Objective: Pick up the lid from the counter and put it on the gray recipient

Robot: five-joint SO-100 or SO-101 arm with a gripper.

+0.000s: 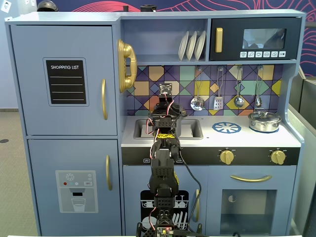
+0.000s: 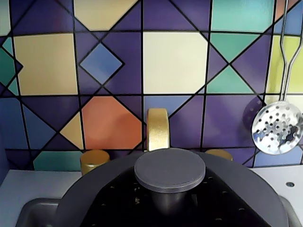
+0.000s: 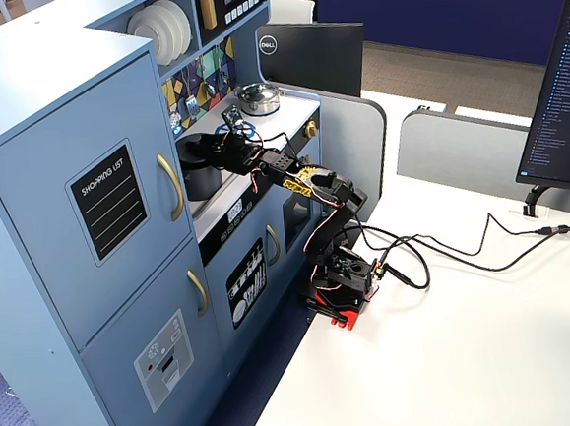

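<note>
The lid [image 2: 94,184] is a dark-gray disc with a round flat knob [image 2: 169,169]. It fills the bottom of the wrist view, level and close to the camera. My gripper [image 2: 169,205] is black and sits on both sides of the knob's stem, shut on it. In a fixed view the gripper [image 3: 220,146] reaches over the sink and holds the lid [image 3: 198,143] on or just above the gray recipient [image 3: 199,177]. I cannot tell whether they touch. In the front fixed view my arm [image 1: 163,148] hides the lid and the pot.
A gold faucet [image 2: 157,128] and gold tap knobs [image 2: 94,161] stand right behind the lid, against the tiled backsplash. A slotted spoon [image 2: 277,127] hangs at the right. The shiny silver pot [image 1: 264,121] and the burner print [image 1: 226,128] lie right of the sink [image 1: 193,129].
</note>
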